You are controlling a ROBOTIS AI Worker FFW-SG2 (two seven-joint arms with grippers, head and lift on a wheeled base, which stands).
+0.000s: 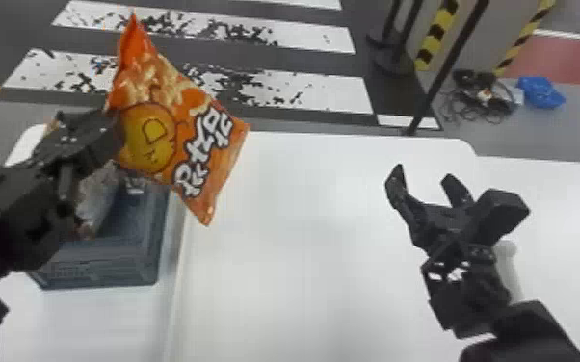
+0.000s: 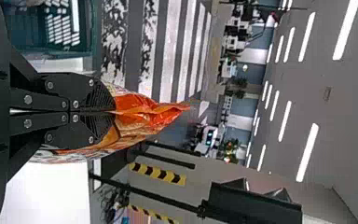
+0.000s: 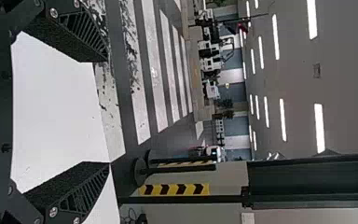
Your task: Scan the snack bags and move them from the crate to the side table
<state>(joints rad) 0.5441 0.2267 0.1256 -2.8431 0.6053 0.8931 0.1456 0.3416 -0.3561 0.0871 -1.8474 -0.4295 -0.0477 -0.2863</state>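
orange snack bag (image 1: 183, 144) held up in the left gripper (image 1: 116, 129)
the left gripper's fingers are closed on one edge of the bag, which hangs tilted near the blue-grey crate (image 1: 106, 265); the right gripper (image 1: 423, 175) has its fingers spread with nothing between them, above the white table (image 1: 303, 250), well apart from the bag
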